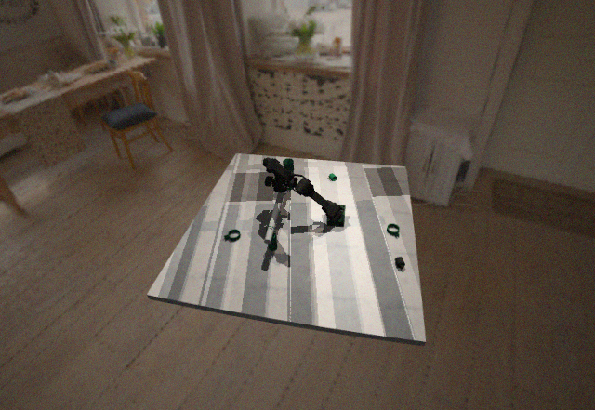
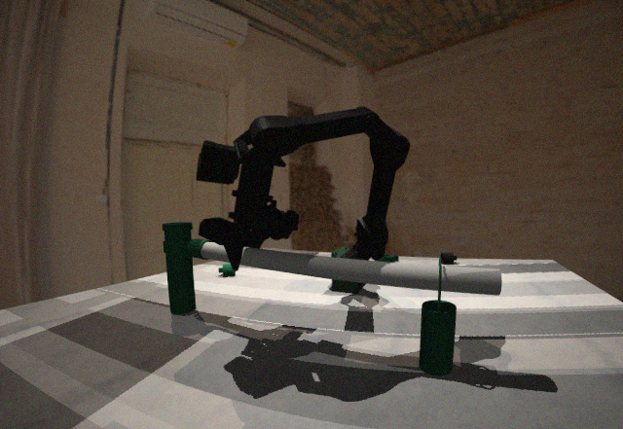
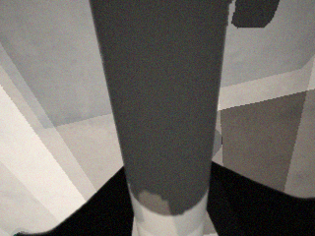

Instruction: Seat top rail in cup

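Observation:
The pale rail (image 1: pixel 274 218) (image 2: pixel 372 270) (image 3: pixel 162 98) slopes gently down from the big post to the loop cap. My gripper (image 2: pixel 236 257) (image 3: pixel 162 165) is shut on the rail near its cut end. That end meets the mouth of the green rail-end cup (image 2: pixel 197 247); how deep it sits inside is hidden. The cup hangs on the big green post (image 2: pixel 181 283) (image 1: pixel 287 162), with its band high, just below the post cap (image 2: pixel 177 227). The rail's far part passes through the thin loop (image 2: pixel 439 283) above the short green post (image 2: pixel 437 341) (image 1: pixel 272 244) and sticks out beyond it.
The arm's green base (image 2: pixel 347 284) stands behind the rail. A green ring (image 1: pixel 232 231) lies left of the rail, another ring (image 1: pixel 390 231) at the right. A small green piece (image 1: pixel 332 177) (image 2: pixel 227 270) and a black piece (image 1: pixel 400 262) (image 2: pixel 448 258) also lie there.

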`<state>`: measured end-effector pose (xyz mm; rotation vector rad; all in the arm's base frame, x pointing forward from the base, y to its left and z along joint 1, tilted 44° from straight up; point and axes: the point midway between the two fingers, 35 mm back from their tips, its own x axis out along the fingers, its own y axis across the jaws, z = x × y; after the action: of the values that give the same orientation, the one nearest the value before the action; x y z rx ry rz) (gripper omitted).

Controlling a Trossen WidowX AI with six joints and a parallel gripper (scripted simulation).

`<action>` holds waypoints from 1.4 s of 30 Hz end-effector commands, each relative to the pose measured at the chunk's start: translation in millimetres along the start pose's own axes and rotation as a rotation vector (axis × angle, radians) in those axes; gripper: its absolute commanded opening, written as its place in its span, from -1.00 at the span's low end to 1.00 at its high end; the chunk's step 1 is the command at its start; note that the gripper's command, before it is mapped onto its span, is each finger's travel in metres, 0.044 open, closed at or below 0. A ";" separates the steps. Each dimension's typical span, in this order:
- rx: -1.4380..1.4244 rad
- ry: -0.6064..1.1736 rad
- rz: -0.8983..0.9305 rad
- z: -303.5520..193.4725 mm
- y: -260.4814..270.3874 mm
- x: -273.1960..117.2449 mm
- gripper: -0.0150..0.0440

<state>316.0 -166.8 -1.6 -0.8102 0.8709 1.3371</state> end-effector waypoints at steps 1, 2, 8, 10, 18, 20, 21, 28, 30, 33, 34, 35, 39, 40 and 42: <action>0.000 0.000 -0.001 0.1 -0.1 -0.3 -0.31; 0.000 0.000 -0.001 0.1 -0.1 -0.3 -0.22; 0.000 0.000 -0.001 0.1 -0.1 -0.3 0.31; 0.000 0.000 -0.001 2.0 -0.2 -3.7 0.49; 0.001 -0.001 0.001 27.0 1.4 -43.8 1.00; 0.001 -0.001 0.002 29.6 1.8 -47.6 1.00; 0.001 -0.001 0.002 29.6 1.8 -47.6 1.00; -0.005 0.004 -0.003 27.1 1.8 -70.3 1.00; -0.005 0.004 -0.002 28.2 3.7 -86.7 1.00; -0.005 0.004 -0.002 28.8 4.9 -93.9 1.00; -0.005 0.004 -0.002 28.8 4.9 -93.9 1.00; -0.005 0.004 -0.002 28.8 4.9 -93.9 1.00; -0.005 0.004 -0.002 28.8 4.9 -93.9 1.00; -0.005 0.004 -0.002 28.8 4.9 -93.9 1.00; -0.005 0.004 -0.002 28.8 4.9 -93.9 1.00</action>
<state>310.6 -183.9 94.5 -0.8159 0.8689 1.3325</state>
